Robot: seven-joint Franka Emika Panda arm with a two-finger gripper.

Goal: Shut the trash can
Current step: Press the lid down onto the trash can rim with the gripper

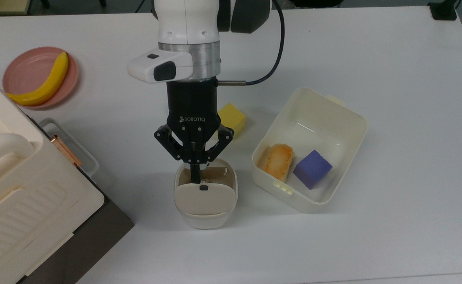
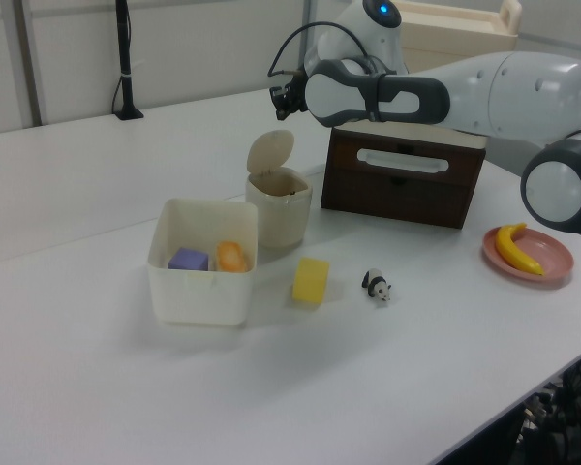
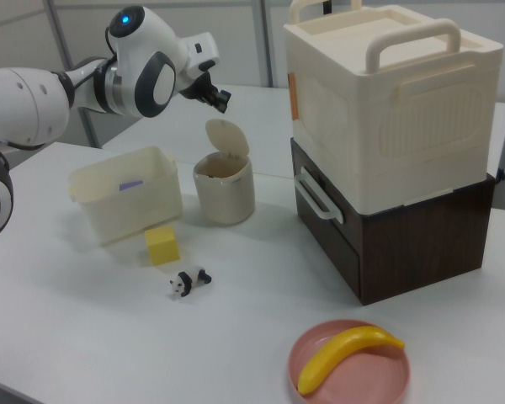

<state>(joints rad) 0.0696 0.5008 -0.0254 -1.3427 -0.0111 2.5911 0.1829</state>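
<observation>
Trash can (image 1: 205, 197) sits on the counter (image 1: 392, 236) near centre, between the dark case with the ribbed cream case on top (top view's left) and the open cream tub (image 1: 309, 150) (top view's right). Lid (image 2: 271, 152) is not yet shut: it stands nearly upright on its hinge, clear in the left view and right view.

Hand (image 1: 195, 175) is seen above the can's open mouth in the top view, fingers pinched together to a narrow tip, nothing held. In the left view it is placed just above and beside the lid's top edge; contact cannot be confirmed.

Risks, judged from here:
- Can is small and looks light. If the push comes sideways against the lid rather than down over it, the can is likely to be slid or tipped toward the tub.
- A narrow tip on a curved lid edge could slip off, so the lid would be left standing open.
- If the lid is pressed short of the latch by the black button (image 1: 203, 188), it may spring back up.
- Yellow block (image 1: 231, 117) lies just behind the hand in the top view; it could be clipped by the linkage on a low retreat.
</observation>
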